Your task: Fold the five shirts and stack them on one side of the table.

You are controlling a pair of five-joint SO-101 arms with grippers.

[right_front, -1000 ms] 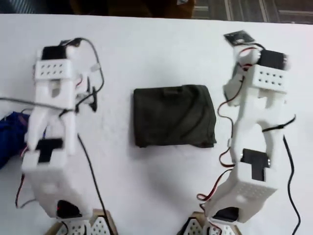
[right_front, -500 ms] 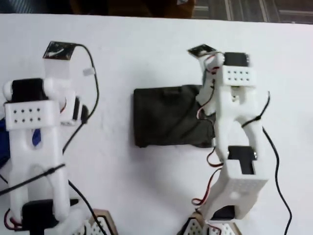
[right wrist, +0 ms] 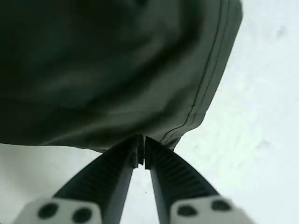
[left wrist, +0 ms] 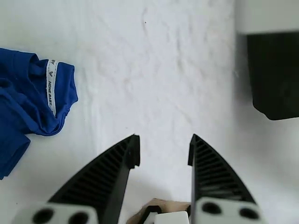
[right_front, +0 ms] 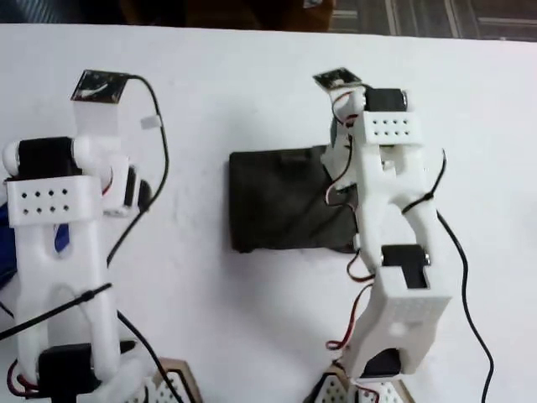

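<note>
A dark green shirt point(right_front: 277, 201), folded into a rectangle, lies mid-table. My right arm point(right_front: 386, 143) stands over its right edge. In the right wrist view the right gripper point(right wrist: 141, 142) is shut, its tips touching the hem of the green shirt point(right wrist: 103, 60); I cannot tell whether cloth is pinched. A crumpled blue shirt point(right_front: 7, 252) lies at the table's left edge, partly under my left arm point(right_front: 59, 201). The left gripper point(left wrist: 161, 140) is open over bare table, with the blue shirt point(left wrist: 28, 102) to one side and the green shirt point(left wrist: 275, 74) to the other.
The white table point(right_front: 235, 75) ends at the far edge, with dark floor beyond. Black and red cables point(right_front: 159, 159) hang from both arms. The wooden arm bases point(right_front: 176, 382) sit at the near edge.
The right arm swung left from beside the green shirt to over its right edge. The left arm shifted left toward the blue shirt, then held still.
</note>
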